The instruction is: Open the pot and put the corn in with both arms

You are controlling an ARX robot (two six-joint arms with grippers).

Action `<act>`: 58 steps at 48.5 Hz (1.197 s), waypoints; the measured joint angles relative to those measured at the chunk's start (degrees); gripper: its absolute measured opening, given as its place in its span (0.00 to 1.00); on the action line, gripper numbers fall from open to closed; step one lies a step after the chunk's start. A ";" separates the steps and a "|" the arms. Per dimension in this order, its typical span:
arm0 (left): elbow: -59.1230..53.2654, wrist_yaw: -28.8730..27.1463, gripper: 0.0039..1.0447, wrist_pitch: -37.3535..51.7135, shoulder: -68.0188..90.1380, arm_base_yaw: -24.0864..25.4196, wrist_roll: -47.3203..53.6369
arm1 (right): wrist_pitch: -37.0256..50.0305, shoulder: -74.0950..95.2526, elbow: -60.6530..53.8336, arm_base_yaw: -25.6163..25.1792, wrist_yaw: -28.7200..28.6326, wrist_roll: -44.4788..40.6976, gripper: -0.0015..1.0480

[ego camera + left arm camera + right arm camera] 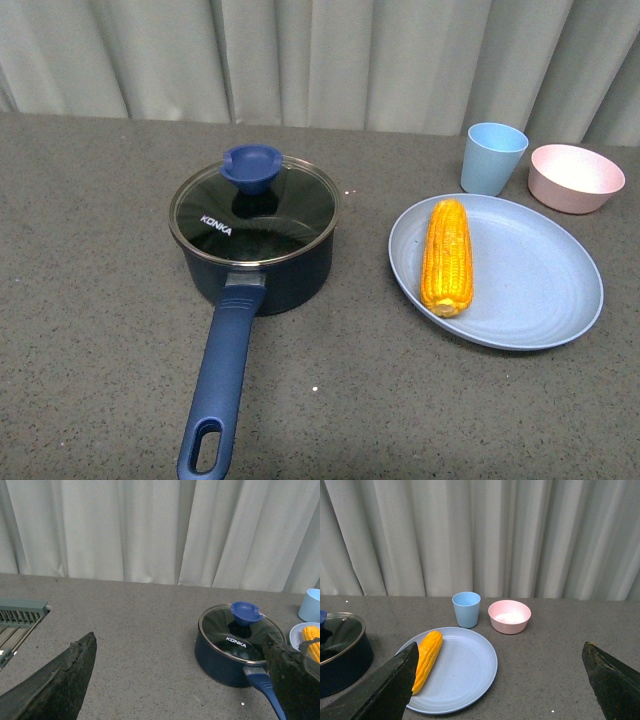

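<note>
Zero steps done, by my read. Left jaws are spread wide with nothing between them, fingers (60,680) well short of the pot (262,270) and touching nothing. Right jaws are equally wide and empty, fingers (375,690) off to the pot's right and aimed over the plate (540,290). Neither arm shows in the front view.

The pot sits on the desk (100,300), shut. Its glass lid (290,225) is seated on the rim with the blue knob (251,165) on top. The long handle (225,370) points from the pot toward the robot.

The corn (447,257) lies on the plate, right of the pot and well apart from it, nothing holding it. The cup (494,157) and pink bowl (576,177) stand farther right of the pot, beyond the plate. Neither is part of the job.

Everything is left: lid off, corn gripped, corn into the pot. The left side is likely nearer the lid, the right side nearer the corn.
</note>
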 joint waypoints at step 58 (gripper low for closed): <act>0.00 0.00 0.94 0.00 0.00 0.00 -0.02 | 0.00 0.00 0.00 0.00 0.00 0.00 0.91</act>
